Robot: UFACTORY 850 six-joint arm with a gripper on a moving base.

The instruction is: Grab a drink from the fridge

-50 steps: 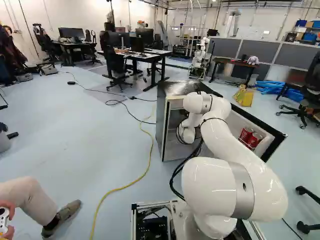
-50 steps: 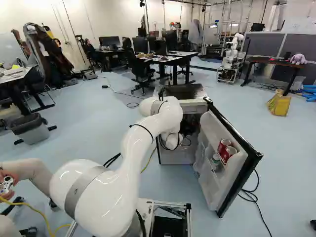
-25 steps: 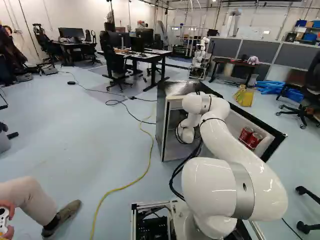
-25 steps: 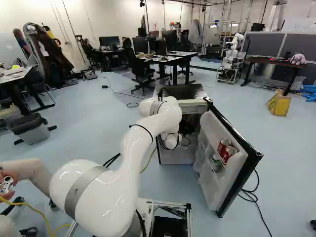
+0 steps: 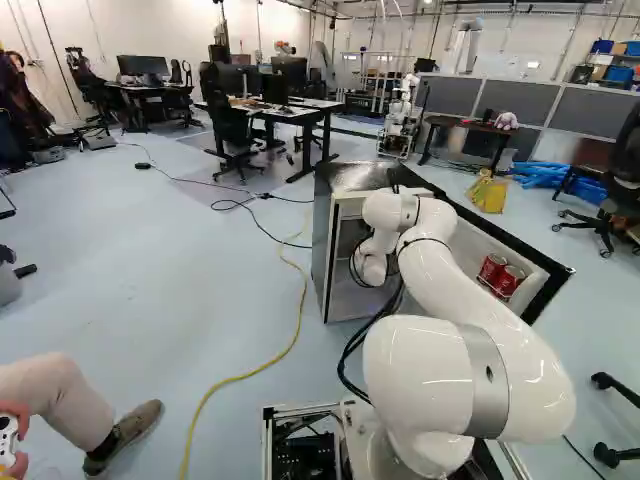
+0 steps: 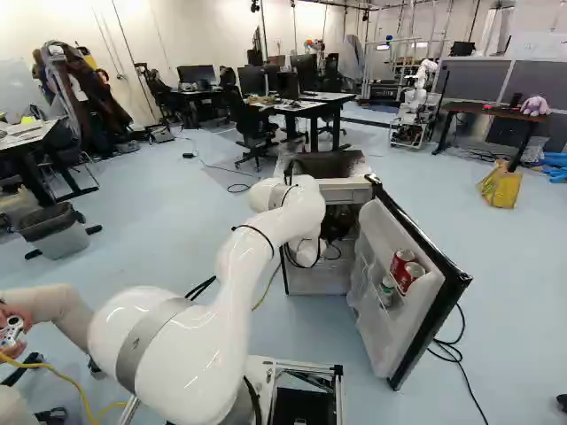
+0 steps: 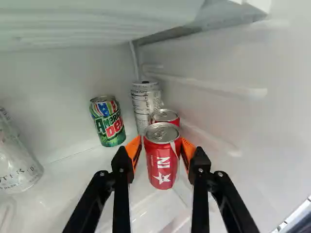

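Observation:
In the left base view, the gripper end of my arm (image 5: 372,262) reaches into the open fridge (image 5: 325,240), its fingers hidden there. The wrist view shows my gripper (image 7: 161,138) with its orange pads against opposite sides of a red can (image 7: 162,160), near the fingertips; it is shut on this upright can. Close behind it stands another red can (image 7: 165,116), mostly hidden. Farther back is a tall pale can (image 7: 146,104) in the corner. A green can (image 7: 107,121) and a clear bottle (image 7: 17,162) stand off to one side.
The fridge's side wall (image 7: 218,107) runs beside the cans, with a panel (image 7: 82,22) above them. The open door (image 6: 390,292) stands right of my arm in the right base view and holds red cans (image 6: 410,275). Another robot (image 6: 415,106) stands farther back.
In the base views, my arm's forearm and wrist have shifted slightly left. The base, fridge and door have not moved.

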